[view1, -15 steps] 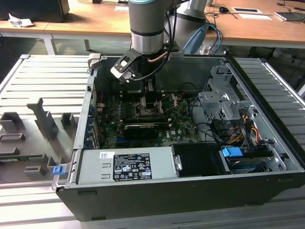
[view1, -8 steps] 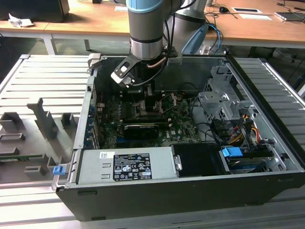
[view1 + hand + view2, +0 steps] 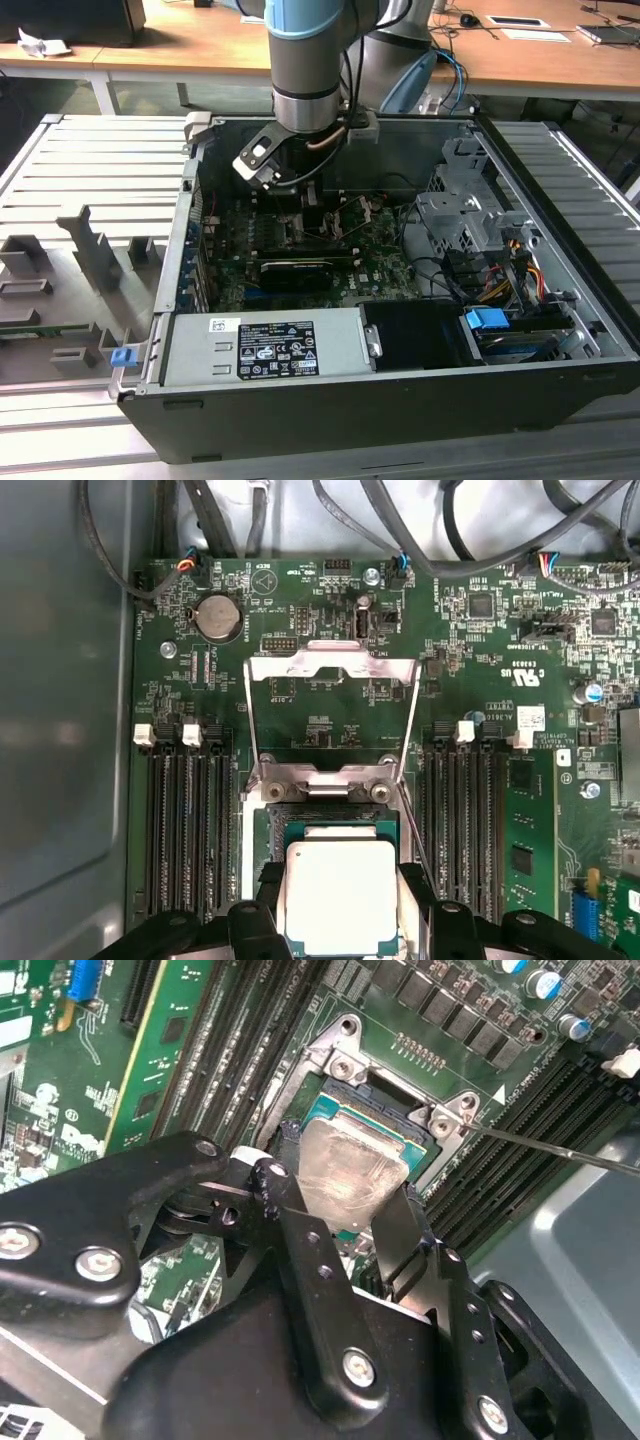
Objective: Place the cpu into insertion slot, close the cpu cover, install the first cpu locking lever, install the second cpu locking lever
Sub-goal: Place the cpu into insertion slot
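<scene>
A robot arm reaches into an open computer case [image 3: 380,425] standing on a slatted grey surface [image 3: 100,160]. Its tool [image 3: 303,198] works at about 11 o'clock of the green circuit board [image 3: 385,265] in the exterior view. In both wrist views the tool's [image 3: 342,905] two black fingers [image 3: 283,1175] are clamped on opposite edges of the cpu [image 3: 342,890], a flat square chip. Its pale silver-grey top [image 3: 350,1165] is dull and faintly smeared, above a thin green-blue rim. The chip sits squarely over the insertion slot [image 3: 322,816], a black socket framed in bright metal [image 3: 385,1085]. Whether it is fully seated cannot be told. The cpu cover [image 3: 330,668], a silvery windowed frame, stands swung open on its hinge beyond the socket, and a thin metal rod [image 3: 560,1152] juts from one socket corner.
</scene>
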You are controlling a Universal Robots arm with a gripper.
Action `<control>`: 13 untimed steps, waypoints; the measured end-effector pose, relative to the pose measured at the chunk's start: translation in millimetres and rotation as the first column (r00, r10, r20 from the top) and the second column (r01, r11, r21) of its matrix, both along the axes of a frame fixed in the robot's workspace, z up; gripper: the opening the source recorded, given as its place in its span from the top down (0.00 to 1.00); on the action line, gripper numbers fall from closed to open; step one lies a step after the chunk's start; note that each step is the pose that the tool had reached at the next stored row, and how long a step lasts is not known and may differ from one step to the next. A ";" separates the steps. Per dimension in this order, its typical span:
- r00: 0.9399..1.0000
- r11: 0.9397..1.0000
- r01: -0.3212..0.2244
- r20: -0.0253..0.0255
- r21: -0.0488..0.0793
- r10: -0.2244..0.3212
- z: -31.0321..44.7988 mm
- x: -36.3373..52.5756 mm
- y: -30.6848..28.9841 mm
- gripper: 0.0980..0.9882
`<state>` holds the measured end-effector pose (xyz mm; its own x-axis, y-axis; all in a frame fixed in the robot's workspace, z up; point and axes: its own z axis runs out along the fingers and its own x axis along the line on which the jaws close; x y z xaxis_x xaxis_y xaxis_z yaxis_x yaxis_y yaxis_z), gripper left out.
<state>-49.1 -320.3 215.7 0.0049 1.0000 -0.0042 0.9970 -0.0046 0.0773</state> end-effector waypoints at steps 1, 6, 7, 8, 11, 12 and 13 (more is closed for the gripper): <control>1.000 1.000 0.004 0.000 0.000 -0.004 -1.1 -0.1 0.4 0.52; 1.000 1.000 0.006 0.000 0.000 -0.006 -4.0 -0.1 0.6 0.52; 1.000 1.000 0.006 0.000 0.000 -0.006 -4.5 -0.1 0.6 0.52; 1.000 1.000 0.006 0.000 0.000 -0.006 -5.0 0.0 0.6 0.52; 1.000 1.000 0.006 0.000 0.000 -0.006 -7.2 0.3 1.1 0.52; 1.000 1.000 0.006 0.000 0.000 -0.006 -8.3 0.5 1.7 0.52; 1.000 1.000 0.006 0.000 0.000 -0.006 -9.1 0.6 2.2 0.52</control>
<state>-48.4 -318.1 206.6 0.0109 0.9999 -0.0042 0.9969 -0.0105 0.0774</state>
